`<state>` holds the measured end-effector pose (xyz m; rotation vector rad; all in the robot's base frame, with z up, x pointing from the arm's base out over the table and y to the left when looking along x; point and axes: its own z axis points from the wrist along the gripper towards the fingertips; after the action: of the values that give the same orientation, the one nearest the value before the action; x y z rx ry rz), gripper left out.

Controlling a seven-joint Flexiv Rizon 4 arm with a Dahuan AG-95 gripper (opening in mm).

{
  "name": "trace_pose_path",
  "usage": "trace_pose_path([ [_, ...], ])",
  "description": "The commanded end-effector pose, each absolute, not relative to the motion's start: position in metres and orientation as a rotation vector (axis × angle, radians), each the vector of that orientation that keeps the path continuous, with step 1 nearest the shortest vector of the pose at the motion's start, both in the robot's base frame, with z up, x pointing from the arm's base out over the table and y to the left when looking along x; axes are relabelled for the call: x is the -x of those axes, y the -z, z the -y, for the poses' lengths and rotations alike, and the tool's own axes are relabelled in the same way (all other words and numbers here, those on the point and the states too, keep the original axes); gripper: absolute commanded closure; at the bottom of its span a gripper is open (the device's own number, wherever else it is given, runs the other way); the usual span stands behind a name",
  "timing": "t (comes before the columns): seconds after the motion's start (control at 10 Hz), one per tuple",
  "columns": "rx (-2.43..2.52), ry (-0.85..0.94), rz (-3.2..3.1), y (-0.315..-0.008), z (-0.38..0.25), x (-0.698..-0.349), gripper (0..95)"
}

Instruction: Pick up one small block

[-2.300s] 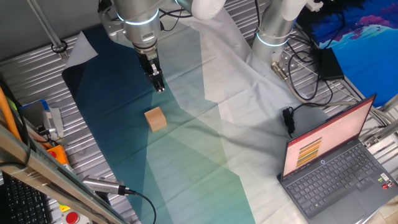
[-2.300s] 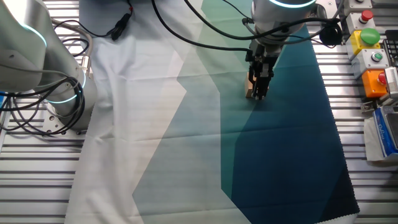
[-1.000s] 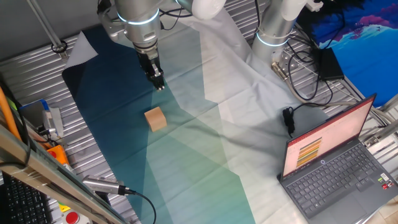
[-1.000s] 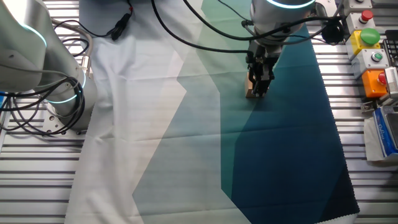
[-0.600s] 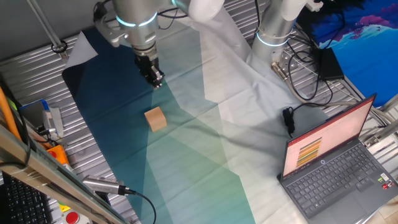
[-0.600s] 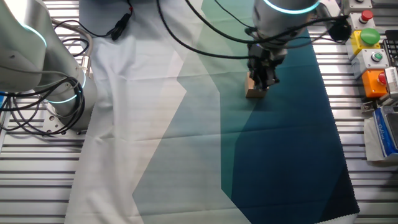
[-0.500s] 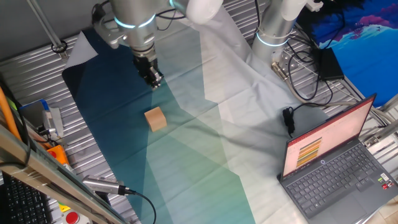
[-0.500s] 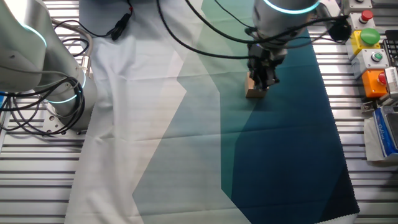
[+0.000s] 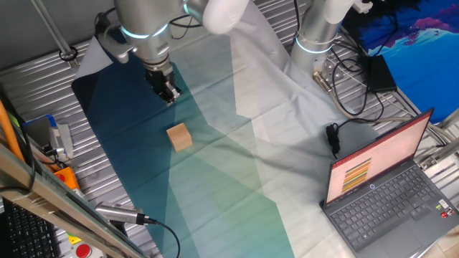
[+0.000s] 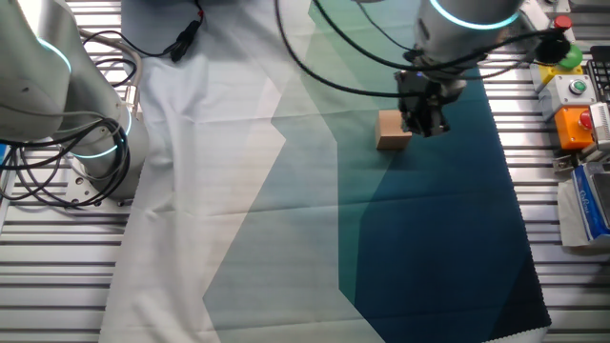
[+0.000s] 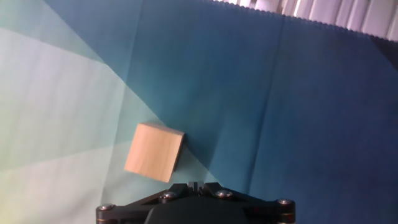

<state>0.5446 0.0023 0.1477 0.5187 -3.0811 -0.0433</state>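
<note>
Close by, in the hand view, the small block (image 11: 154, 152) sits flat on the cloth (image 11: 261, 93), just ahead and to the left of the tool's dark base; the fingers show there at the bottom edge. From the fixed views, the tool (image 9: 168, 96) (image 10: 426, 124) hangs above the desk (image 10: 57, 276) beside the block (image 9: 179, 137) (image 10: 392, 130), apart from it. The fingers are together.
</note>
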Motion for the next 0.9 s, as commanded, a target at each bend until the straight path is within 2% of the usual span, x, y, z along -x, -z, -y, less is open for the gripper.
trace_pose_path([
  [0.1, -0.508, 0.047, 3.069, -0.142, -0.006, -0.553, 95.0],
  [0.5, -0.474, 0.047, 3.038, -0.132, -0.020, -0.559, 95.0],
  [0.9, -0.497, 0.057, 3.025, -0.130, -0.017, -0.548, 95.0],
])
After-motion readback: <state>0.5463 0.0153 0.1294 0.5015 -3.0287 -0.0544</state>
